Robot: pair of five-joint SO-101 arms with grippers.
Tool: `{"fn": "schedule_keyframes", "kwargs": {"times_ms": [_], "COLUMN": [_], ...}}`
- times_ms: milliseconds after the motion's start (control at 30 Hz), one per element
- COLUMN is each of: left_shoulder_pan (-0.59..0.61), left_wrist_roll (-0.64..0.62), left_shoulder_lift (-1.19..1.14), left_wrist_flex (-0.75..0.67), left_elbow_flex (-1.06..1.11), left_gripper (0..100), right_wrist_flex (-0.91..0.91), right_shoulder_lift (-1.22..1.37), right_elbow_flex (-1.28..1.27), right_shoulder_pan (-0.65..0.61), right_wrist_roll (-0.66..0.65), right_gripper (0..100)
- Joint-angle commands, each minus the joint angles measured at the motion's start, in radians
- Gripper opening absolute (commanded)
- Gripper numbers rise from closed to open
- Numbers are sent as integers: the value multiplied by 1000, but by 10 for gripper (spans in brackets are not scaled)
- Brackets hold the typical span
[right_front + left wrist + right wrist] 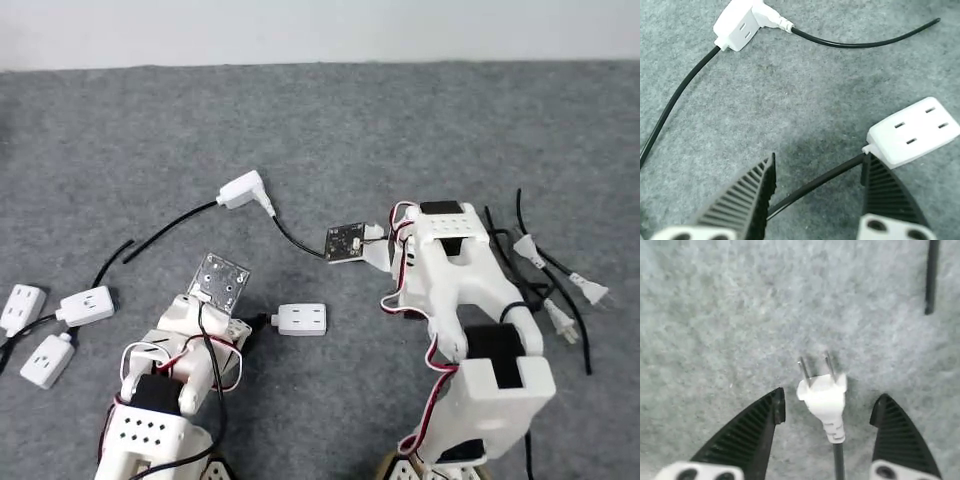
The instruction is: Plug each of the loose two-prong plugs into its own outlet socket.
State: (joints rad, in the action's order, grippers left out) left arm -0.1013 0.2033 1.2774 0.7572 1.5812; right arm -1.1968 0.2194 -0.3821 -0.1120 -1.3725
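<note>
Right gripper [831, 394] hangs spread wide astride a loose two-prong plug [821, 402] flat on the carpet [715, 315], left gripper [820, 160] gapes over the cord [815, 182] beside an outlet socket [912, 131] — grasp stage, I reckon: next, close squarely on the plug's body.

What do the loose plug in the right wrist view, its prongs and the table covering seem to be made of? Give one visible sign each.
Plug body: likely moulded white plastic, smooth and slightly glossy.
Prongs: metal, judging by their thin silvery shine.
Table covering: looks like grey felt or short-pile carpet, with a matte, fuzzy texture.
</note>
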Motion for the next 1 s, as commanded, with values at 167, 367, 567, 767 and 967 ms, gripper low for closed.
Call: {"fn": "schedule_keyframes", "kwargs": {"times_ms": [167, 367, 567, 767, 967], "left_shoulder_pan": [-8, -8, -8, -31, -34], "left_wrist_roll": [6, 6, 6, 9, 11], "left_shoulder_lift": [12, 12, 12, 8, 8], "left_wrist_flex": [-25, -25, -26, -26, -26], "left_elbow_flex": [-4, -4, -4, -4, -4], "left_gripper": [258, 258, 258, 258, 258], "right_wrist_flex": [30, 28, 28, 28, 27], "right_shoulder_lift": [28, 28, 30, 28, 28], "right_elbow_flex": [11, 6, 5, 3, 3], "right_shoulder_pan": [24, 31, 25, 10, -7], "right_wrist_roll": [-153, -235, -233, -230, -227], "right_gripper": [263, 262, 255, 102, 130]}}
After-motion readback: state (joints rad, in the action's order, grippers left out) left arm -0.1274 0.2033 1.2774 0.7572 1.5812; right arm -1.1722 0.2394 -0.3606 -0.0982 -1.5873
